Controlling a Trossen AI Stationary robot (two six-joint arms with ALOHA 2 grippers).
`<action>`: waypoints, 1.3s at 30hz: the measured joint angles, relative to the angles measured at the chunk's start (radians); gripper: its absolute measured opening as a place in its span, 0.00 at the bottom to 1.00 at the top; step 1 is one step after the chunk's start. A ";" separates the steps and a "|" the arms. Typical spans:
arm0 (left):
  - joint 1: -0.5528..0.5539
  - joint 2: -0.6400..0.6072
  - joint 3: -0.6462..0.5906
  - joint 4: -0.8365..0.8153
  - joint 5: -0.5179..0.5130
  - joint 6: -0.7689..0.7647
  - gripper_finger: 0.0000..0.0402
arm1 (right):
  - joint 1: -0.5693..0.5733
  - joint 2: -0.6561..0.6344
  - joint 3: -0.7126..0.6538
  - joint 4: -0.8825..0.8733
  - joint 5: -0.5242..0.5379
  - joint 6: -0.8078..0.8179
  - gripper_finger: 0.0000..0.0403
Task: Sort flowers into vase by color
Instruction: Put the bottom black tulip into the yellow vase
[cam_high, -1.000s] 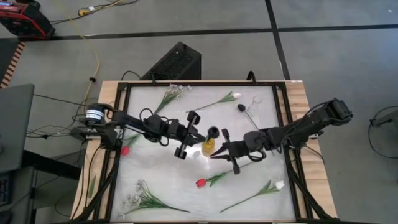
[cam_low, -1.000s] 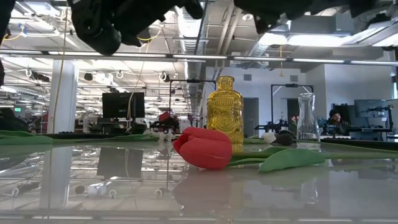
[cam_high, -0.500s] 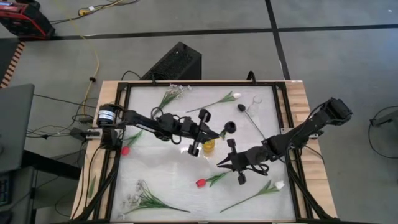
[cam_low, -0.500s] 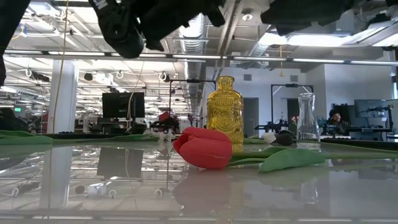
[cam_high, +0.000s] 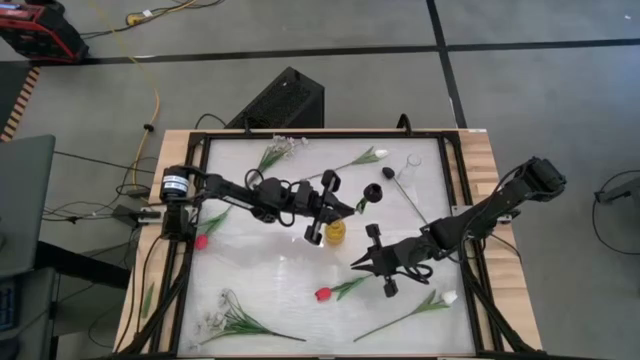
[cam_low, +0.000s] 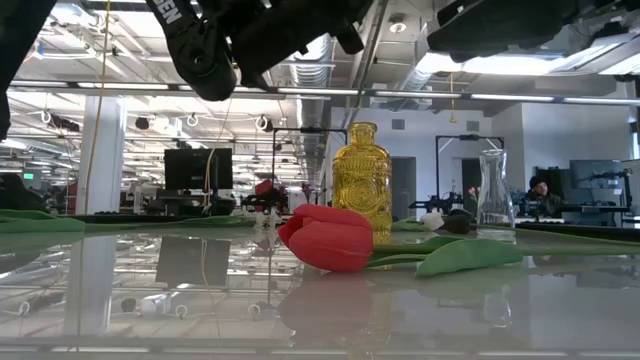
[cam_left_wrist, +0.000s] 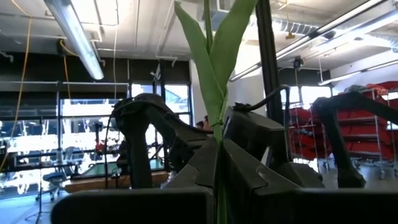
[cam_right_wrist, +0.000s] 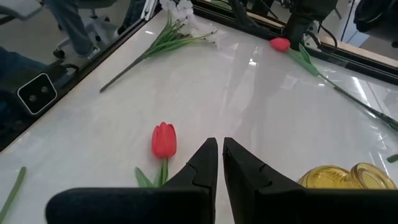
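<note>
My left gripper (cam_high: 352, 205), clamped on a dark tulip's stem (cam_left_wrist: 219, 93), sits frame centre over the amber vase (cam_high: 335, 234); I'd lower straight. Right gripper (cam_right_wrist: 220, 163) fingers nearly together, empty, near red tulip (cam_right_wrist: 164, 139).

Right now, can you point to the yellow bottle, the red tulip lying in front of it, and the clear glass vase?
yellow bottle (cam_low: 361, 180), low view, its ribbed belly.
red tulip (cam_low: 326, 238), low view, its petals.
clear glass vase (cam_low: 494, 200), low view, its lower body.

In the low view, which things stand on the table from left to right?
Red tulip → yellow bottle vase → green leaf → clear glass vase.
</note>
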 joint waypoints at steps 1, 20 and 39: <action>-0.004 0.000 0.000 0.000 0.000 0.011 0.00 | 0.000 0.000 0.000 0.000 0.000 0.000 0.13; -0.015 0.036 -0.004 -0.022 -0.016 0.104 0.00 | 0.002 -0.024 0.000 0.006 -0.003 0.035 0.13; 0.036 0.115 -0.036 0.045 0.068 0.036 0.00 | -0.008 -0.204 0.000 0.128 0.049 -0.279 0.13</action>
